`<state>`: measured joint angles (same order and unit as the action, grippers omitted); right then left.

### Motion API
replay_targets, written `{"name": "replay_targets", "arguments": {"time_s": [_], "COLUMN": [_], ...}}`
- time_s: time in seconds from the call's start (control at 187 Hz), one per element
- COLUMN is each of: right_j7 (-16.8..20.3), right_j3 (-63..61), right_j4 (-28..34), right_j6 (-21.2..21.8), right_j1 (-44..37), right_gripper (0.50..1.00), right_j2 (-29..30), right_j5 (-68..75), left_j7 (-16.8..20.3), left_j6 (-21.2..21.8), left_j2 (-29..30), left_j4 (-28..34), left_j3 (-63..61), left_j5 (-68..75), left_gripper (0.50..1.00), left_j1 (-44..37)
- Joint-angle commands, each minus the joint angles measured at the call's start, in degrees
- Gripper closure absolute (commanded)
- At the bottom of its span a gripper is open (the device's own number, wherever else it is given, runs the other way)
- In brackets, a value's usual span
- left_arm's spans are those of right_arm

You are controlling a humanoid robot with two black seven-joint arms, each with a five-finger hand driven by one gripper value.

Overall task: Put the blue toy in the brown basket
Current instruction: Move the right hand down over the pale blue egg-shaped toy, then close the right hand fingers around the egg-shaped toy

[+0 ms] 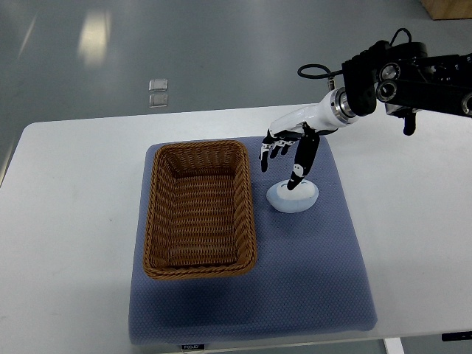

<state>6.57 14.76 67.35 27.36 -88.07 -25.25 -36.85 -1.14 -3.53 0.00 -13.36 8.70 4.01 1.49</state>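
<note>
A pale blue, rounded toy lies on the blue mat, just right of the brown wicker basket. The basket holds nothing. My right hand reaches in from the upper right and hovers over the toy. Its fingers are spread and point downward. The thumb tip touches or nearly touches the toy's top, while the other fingers hang above the mat beside the basket's right rim. The left arm does not show.
The mat lies on a white table whose front edge runs along the bottom of the picture. Grey floor lies beyond the far edge, with two small clear squares on it.
</note>
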Motion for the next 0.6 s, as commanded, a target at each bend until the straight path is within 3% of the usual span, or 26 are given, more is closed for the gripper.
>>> {"name": "replay_targets", "arguments": {"time_s": [0.0, 0.236, 0.343, 0.594], "right_j7": [0.11, 0.2, 1.87, 2.83], "right_j3": [0.09, -0.17, -0.35, -0.52], "right_j4": [0.06, -0.12, -0.2, -0.55], "right_j6": [-3.1, -8.81, -11.97, -13.56], "right_j1": [1.59, 6.34, 7.83, 9.41], "right_gripper": [0.595, 0.597, 0.599, 0.601], "right_j2": [0.2, 0.73, 1.52, 2.49], "right_j5": [-0.06, -0.68, -0.59, -0.41], "left_j7": [0.0, 0.0, 0.0, 0.0], "left_j6": [0.02, 0.02, 0.02, 0.02], "left_j2": [0.0, 0.0, 0.0, 0.0], "left_j4": [0.0, 0.0, 0.0, 0.09], "left_j3": [0.0, 0.0, 0.0, 0.0], "left_j5": [-0.06, -0.06, -0.06, -0.15], "left_gripper": [0.5, 0.5, 0.5, 0.5], "left_j1": [0.0, 0.0, 0.0, 0.0]}}
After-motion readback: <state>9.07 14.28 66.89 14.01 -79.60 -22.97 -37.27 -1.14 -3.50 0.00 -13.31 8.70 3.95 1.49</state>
